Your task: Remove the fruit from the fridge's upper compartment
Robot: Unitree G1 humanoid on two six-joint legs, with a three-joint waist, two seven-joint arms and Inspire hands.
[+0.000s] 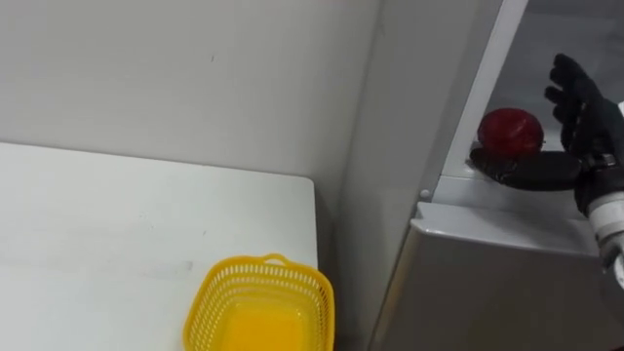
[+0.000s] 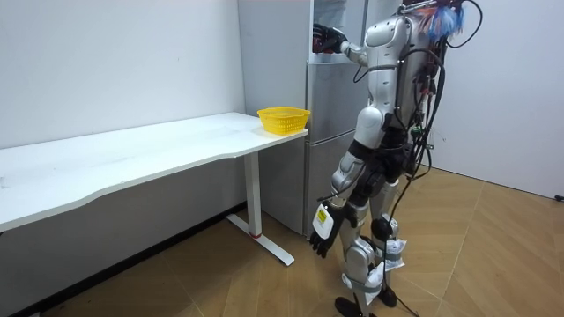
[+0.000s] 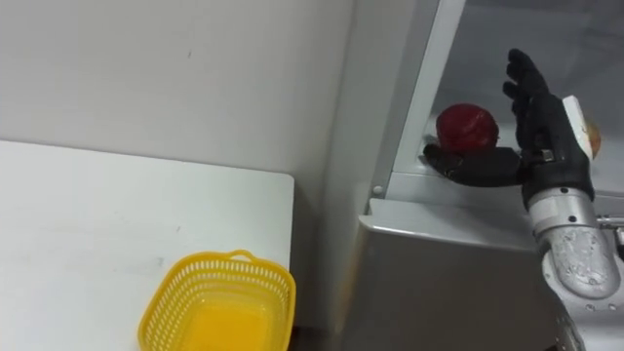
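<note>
A red apple [image 1: 509, 131] lies at the front left of the open upper fridge compartment [image 1: 546, 39]. My right hand [image 1: 583, 112] is raised inside that compartment just right of the apple; it is open, fingers straight up and thumb stretched out low in front of the apple. Thumb and apple look very close, but I cannot tell if they touch. In the room view I stand facing the fridge [image 2: 330, 132] with the right hand [image 2: 328, 39] up at the opening. My left hand [image 2: 322, 231] hangs relaxed beside my thigh.
A yellow plastic basket [image 1: 261, 307] stands empty on the white table's [image 1: 117, 244] right end, next to the fridge's side wall. The shut grey lower fridge door [image 1: 507, 283] lies below the hand. A bit of something orange [image 3: 591, 136] shows behind the hand.
</note>
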